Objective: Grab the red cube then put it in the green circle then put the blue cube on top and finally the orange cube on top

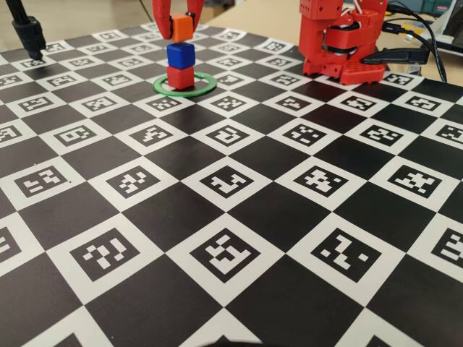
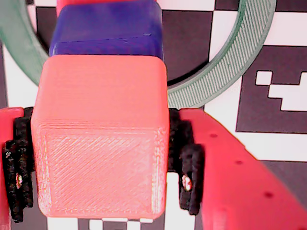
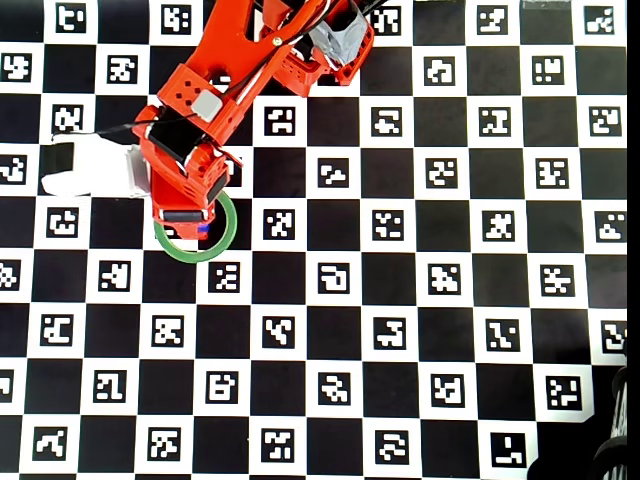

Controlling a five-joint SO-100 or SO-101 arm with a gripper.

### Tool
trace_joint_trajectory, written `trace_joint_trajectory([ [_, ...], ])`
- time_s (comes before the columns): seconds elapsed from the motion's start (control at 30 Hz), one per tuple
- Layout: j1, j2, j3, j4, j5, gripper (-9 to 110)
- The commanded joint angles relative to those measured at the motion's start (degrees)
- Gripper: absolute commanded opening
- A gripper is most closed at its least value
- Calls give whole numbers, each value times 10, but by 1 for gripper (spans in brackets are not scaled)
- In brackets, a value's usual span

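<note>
In the fixed view the red cube (image 1: 180, 76) sits inside the green circle (image 1: 185, 84) on the checkered tabletop (image 1: 239, 217), with the blue cube (image 1: 180, 54) stacked squarely on it. The end effector (image 1: 180, 27) hangs just above, closed on the orange cube (image 1: 180, 27), which shows a thin gap over the blue one, so I judge the last placement is not yet made

In the wrist view the orange cube (image 2: 100, 139) fills the frame, clamped between the black pads (image 2: 189, 177) on either side. The blue cube (image 2: 108, 31) lies directly beyond it, suggesting close alignment for the drop; the green circle (image 2: 225, 62) curves around behind

In the overhead view the arm (image 3: 215, 120) covers the stack; only a sliver of the blue cube (image 3: 203, 229) and most of the green circle (image 3: 205, 250) show
</note>
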Motion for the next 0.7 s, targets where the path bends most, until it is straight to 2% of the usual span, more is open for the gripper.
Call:
trace_joint_trajectory([
  [0.0,-7,15,-5,-8,6,1],
  [0.67,-10,14,14,-21,5,1],
])
